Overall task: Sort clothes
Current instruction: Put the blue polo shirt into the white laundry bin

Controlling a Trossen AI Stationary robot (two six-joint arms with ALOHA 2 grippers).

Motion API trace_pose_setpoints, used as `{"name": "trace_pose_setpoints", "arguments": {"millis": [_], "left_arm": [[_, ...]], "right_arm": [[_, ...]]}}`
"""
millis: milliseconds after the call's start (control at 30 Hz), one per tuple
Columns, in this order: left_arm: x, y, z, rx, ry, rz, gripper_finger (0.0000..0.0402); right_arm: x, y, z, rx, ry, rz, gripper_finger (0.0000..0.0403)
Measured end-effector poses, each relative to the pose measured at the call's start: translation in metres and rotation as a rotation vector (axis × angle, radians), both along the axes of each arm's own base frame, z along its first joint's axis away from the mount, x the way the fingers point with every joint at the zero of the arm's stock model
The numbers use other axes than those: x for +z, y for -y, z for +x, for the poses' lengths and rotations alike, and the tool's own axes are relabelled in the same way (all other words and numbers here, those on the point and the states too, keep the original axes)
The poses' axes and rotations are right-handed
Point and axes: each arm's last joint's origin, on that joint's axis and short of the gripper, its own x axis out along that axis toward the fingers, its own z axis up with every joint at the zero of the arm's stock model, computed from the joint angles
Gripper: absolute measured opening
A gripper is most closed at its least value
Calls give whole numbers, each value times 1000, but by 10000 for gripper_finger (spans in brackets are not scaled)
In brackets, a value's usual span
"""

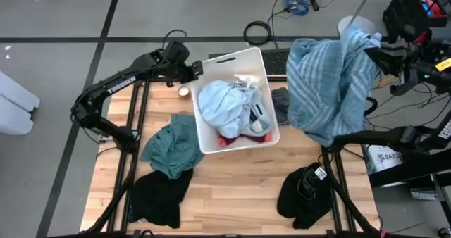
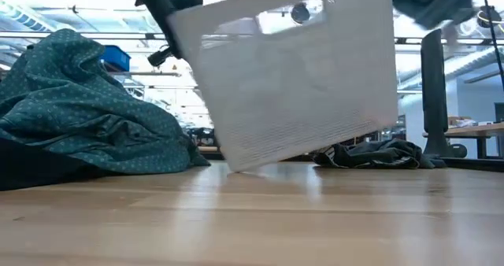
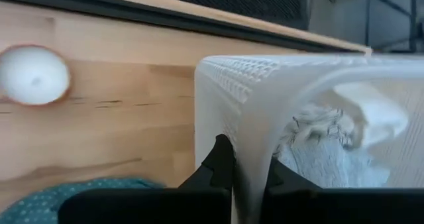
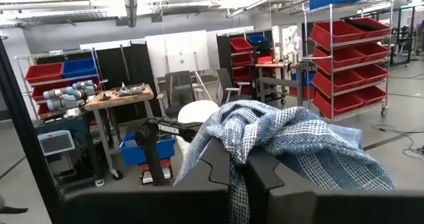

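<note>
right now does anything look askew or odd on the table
Yes: the white bin is tipped, one bottom edge lifted off the table, because the left fingers pinch its wall. Clothes are still inside it.

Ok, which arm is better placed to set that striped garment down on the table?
The right. Its right gripper is already shut on the blue-white striped garment, held up over the table's right side. The left gripper is busy, shut on the white bin's wall and tipping it.
</note>
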Motion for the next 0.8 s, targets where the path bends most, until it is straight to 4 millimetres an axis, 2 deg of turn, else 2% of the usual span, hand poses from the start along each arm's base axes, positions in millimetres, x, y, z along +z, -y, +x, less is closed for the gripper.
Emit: {"name": "trace_pose_setpoints", "arguments": {"millis": [233,433,800], "left_arm": [[5,-29,-3,-90,-110,-112,7],[9,-49,4,-48,-209,-86,7],[-16,-61,16,-109,-277,-171,7]], "right_arm": [[0,1,1,1,-7,-1,0],[-3,1,1,2,-28,25,0],[-6,0,1,2,-47,45,0]]}}
